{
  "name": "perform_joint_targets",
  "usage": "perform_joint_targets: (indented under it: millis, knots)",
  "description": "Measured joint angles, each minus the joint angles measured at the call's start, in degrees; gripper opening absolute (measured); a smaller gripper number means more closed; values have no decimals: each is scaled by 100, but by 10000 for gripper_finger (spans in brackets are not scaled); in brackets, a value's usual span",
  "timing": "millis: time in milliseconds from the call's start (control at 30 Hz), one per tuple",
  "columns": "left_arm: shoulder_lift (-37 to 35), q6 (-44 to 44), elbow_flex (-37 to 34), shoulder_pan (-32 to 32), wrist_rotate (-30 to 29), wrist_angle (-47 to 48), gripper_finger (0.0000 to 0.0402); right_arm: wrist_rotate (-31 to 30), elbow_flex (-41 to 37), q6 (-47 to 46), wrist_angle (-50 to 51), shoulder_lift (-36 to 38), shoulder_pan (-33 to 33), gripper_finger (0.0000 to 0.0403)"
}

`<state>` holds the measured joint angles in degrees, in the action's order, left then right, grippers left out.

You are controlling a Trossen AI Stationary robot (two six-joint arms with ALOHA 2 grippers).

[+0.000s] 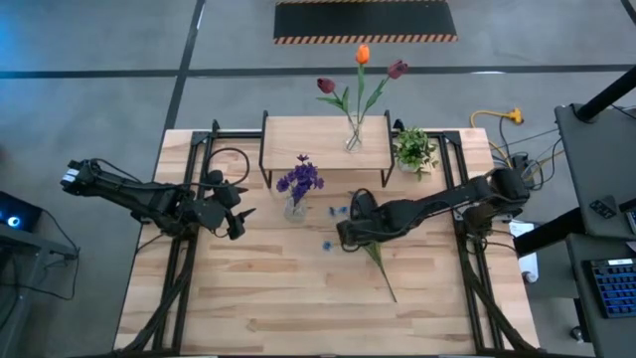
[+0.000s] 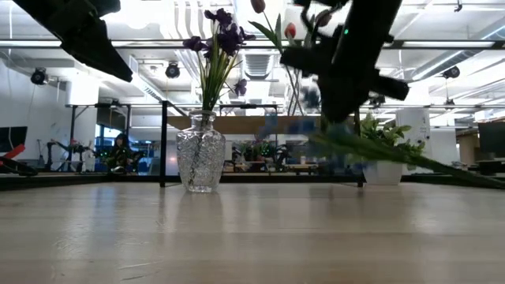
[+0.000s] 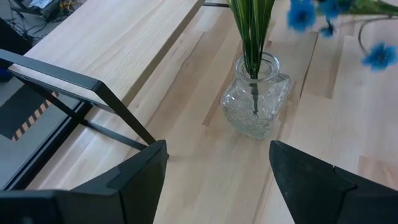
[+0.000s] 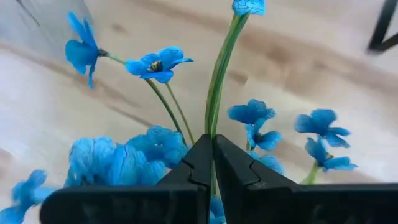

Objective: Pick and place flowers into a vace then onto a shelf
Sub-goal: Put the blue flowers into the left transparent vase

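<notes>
Overhead and side views, as I saw them from my station. Two arms worked over the plank table (image 1: 248, 298).

Right gripper (image 4: 212, 163): I found its fingers pinched together on the green stems of the blue bunch (image 4: 149, 149), one bunch of many small blue blooms. From above, this bunch lay lifted near the table's middle, its stems (image 1: 383, 268) trailing toward the near edge and its blooms (image 1: 338, 211) toward the shelf; the gripper (image 1: 348, 237) stood between the two ends.

Left gripper (image 3: 217, 171): I saw its two fingers (image 3: 140, 180) standing well apart with nothing between them, hovering left of the glass vase (image 3: 255, 106) and facing it. Overhead it sat at (image 1: 237, 221).

Vases: I counted two. One clear glass vase (image 1: 295, 208) stood on the table just in front of the shelf and held the purple bunch (image 1: 300, 179), upright. A second, slimmer vase (image 1: 353, 139) stood on the shelf (image 1: 298, 144) and held three tulips: one dark red (image 1: 326, 86), one orange (image 1: 363, 54), one maroon (image 1: 397, 69).

Shelf: one, light wood top on black legs, at the table's far side.

Potted plant (image 1: 414, 149): one, small and leafy, just right of the shelf.
</notes>
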<state>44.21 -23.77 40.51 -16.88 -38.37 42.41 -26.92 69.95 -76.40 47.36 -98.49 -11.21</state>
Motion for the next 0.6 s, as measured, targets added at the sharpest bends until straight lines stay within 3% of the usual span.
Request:
perform_joint_targets:
  millis: [600]
  knots:
    - [-9,2,2,0,-125,-4,267,-1952,0,405,138,1747,-451,8]
